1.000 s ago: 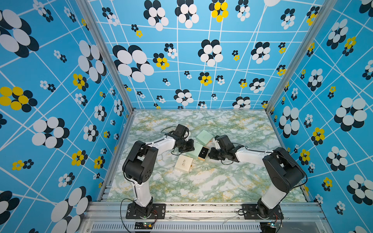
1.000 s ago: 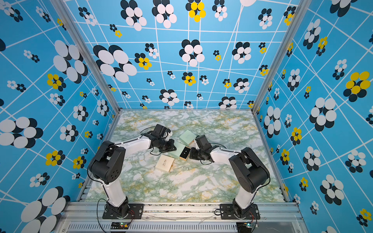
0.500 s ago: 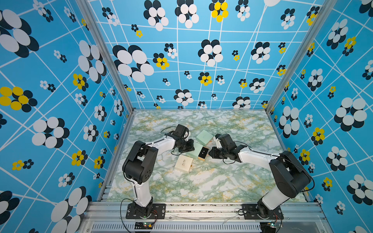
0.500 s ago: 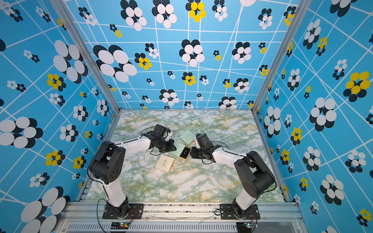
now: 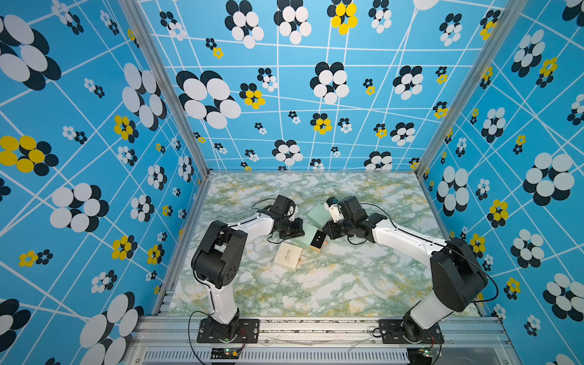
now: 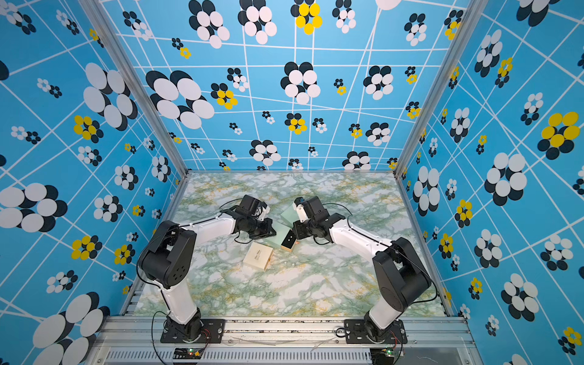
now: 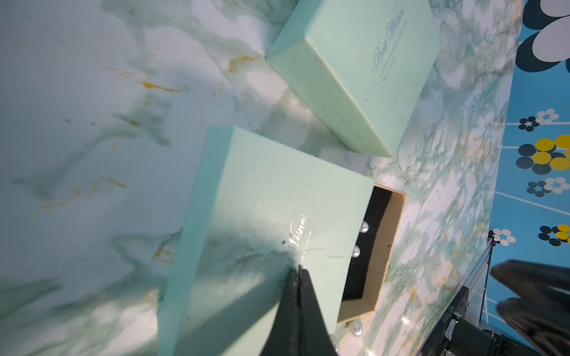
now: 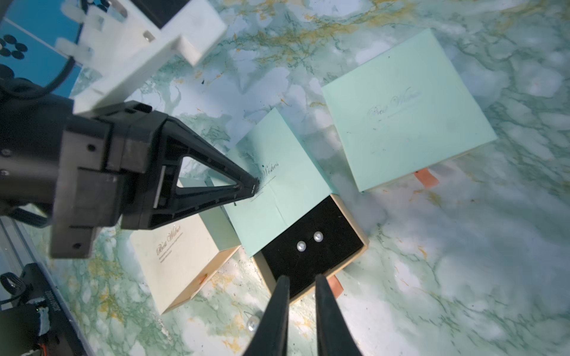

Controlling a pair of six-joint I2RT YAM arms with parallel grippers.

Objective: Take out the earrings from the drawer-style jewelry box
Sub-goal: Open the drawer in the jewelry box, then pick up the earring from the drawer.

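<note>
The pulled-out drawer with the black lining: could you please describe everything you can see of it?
The shallow tan cardboard drawer lies flat on the marble-patterned table, slid partly out of its mint-green sleeve. Its black velvety pad carries two pearl-like earrings. An orange ribbon tab sticks out under its front wall, where the open right gripper hovers.

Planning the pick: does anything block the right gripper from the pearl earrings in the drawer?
Nothing visible: the earrings lie uncovered on the drawer's black pad, outside the mint sleeve, facing the right gripper.
</note>
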